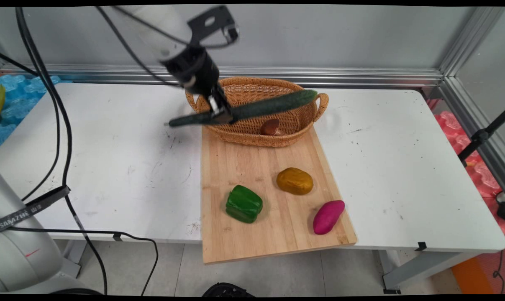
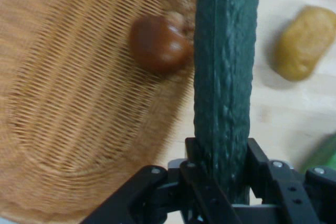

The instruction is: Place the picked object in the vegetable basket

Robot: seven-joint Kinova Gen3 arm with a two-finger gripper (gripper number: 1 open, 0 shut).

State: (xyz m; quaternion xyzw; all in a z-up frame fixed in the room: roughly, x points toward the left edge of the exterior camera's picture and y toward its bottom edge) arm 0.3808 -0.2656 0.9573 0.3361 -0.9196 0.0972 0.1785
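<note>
Cucumber (image 1: pixel 252 109) hangs level over the basket's (image 1: pixel 302 125) near rim, clamped in the fingers (image 1: pixel 221 112); a brown mushroom (image 1: pixel 270 127) lies inside. Hand view: fingers (image 2: pixel 260 163) grip the cucumber (image 2: pixel 224 77) above basket (image 2: pixel 68 103) and mushroom (image 2: pixel 157 43).

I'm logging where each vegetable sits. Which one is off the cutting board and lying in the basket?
The brown mushroom, lying in the wicker basket. The green pepper, yellow potato and purple sweet potato lie on the board; the cucumber is held in the gripper.
</note>
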